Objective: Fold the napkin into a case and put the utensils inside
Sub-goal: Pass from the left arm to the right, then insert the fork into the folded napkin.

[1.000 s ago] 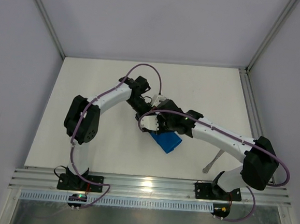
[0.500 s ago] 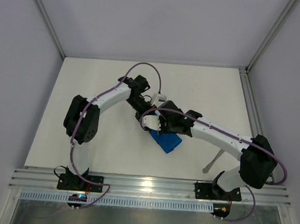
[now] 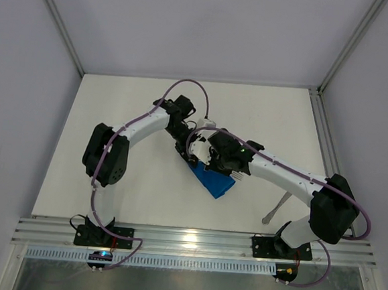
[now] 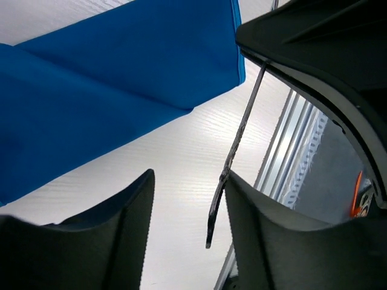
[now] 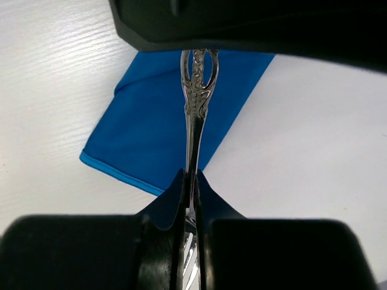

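Basically, the fork [image 5: 195,103] was pinched between the closed fingers of the right gripper [image 5: 190,181]. It was gripped near what looked like the tine end, with the ornate handle sticking out toward the top of the wrist frame. It was held over the napkin [image 3: 212,181], probably so the handle could be slid in under a fold; whether a pocket was open could not be told.

The napkin was seen folded into a narrow blue strip, laid slantwise on the table [image 3: 130,187] at the centre of the overhead frame, just below both grippers. The left gripper [image 4: 187,178] was seen with its jaws partly apart and nothing clamped. The fork's handle end hung in the gap close to one finger, not squeezed. Judged from that, the left gripper was placed beside the fork to steady or guide it.

Both arms were stretched forward and bent inward, wrists brought together at mid-frame above the napkin's upper-left end. The second utensil [image 3: 275,209] was seen lying flat on the table at lower right, well apart from the napkin, so that half of the job was not yet done.
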